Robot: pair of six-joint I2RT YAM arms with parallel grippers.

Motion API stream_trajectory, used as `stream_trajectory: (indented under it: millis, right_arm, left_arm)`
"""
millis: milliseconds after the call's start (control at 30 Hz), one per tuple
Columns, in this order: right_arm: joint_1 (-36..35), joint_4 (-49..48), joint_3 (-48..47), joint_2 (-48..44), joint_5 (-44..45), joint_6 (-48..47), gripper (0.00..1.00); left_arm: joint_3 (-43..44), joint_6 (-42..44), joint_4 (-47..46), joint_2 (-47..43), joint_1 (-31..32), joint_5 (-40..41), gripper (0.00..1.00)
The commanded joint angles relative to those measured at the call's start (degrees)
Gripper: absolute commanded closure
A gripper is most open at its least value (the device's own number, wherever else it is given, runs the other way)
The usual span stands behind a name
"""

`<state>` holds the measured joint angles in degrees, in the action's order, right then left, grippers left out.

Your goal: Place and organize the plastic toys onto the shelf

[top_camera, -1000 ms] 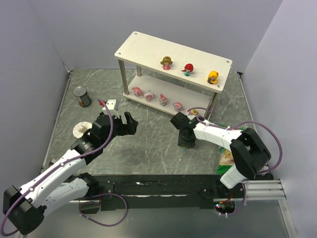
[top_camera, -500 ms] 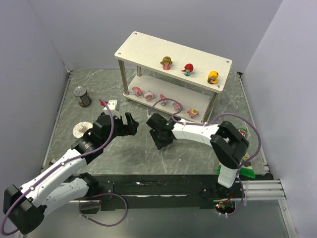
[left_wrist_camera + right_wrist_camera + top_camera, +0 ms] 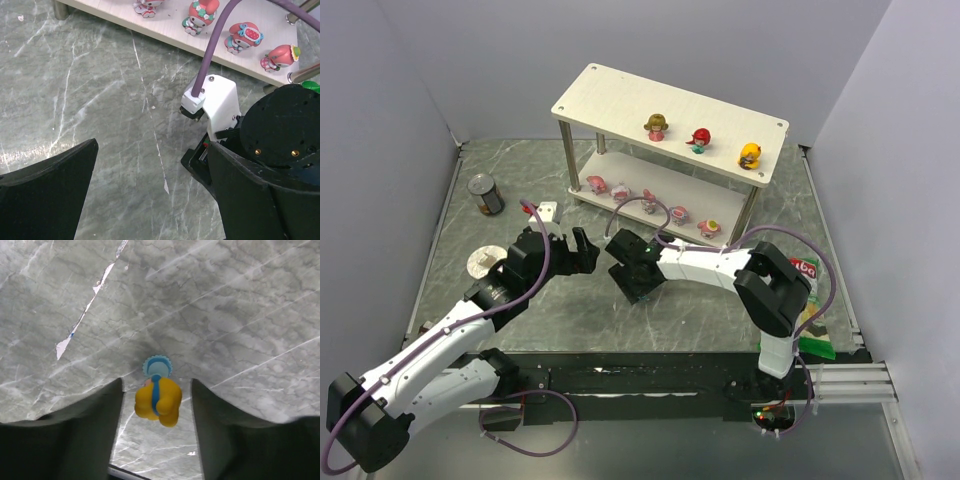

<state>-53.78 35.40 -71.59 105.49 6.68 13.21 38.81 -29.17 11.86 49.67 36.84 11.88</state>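
- Bag: the only actual print I can spot. There's a red patch with white letters on the green pack in the top view, but it's too small and partly covered, so I can't read a word of it.
- Can: it has a dark label, and it's just a blur from up there.
- Toys: pretty close in the left wrist view, but they only show painted faces and bows, no letters to read.
- Yellow toy: seen from above in the right wrist view, plain colours only.
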Motion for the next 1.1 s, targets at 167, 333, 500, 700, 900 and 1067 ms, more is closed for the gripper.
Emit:
stream_trajectory:
  millis: [167, 333, 500, 700, 900, 1067]
  right_arm:
    - [-0.36, -2.70, 0.40, -4.50, -1.66, -0.03, 0.01]
    - [-0.45, -3.58, 5.04, -11.60, -3.07, 2.16, 0.00]
    - [-0.45, -2.44, 9.36, -21.45, -4.65, 6.12, 0.00]
    - [-0.36, 9.31, 8.40, -30.86, -1.68, 12.79, 0.02]
    - [0.86, 15.84, 8.83, -40.53, 2.38, 21.76, 0.03]
    - [2.71, 15.31, 11.56, -49.67, 2.20, 25.54, 0.03]
  left_arm:
    - [0.92, 1.31, -2.28, -2.29, -0.28, -1.68, 0.04]
    - [0.39, 2.01, -3.15, -2.56, -0.28, -3.61, 0.04]
    - [0.13, 1.92, -3.59, -0.28, -0.28, -5.28, 0.04]
    - [-2.15, 0.70, -9.30, 2.62, 0.42, -11.43, 0.02]
    - [-2.59, -2.56, -11.41, 9.03, 5.60, -10.21, 0.02]
    - [-4.18, -2.30, -17.30, 13.95, 9.65, -11.44, 0.03]
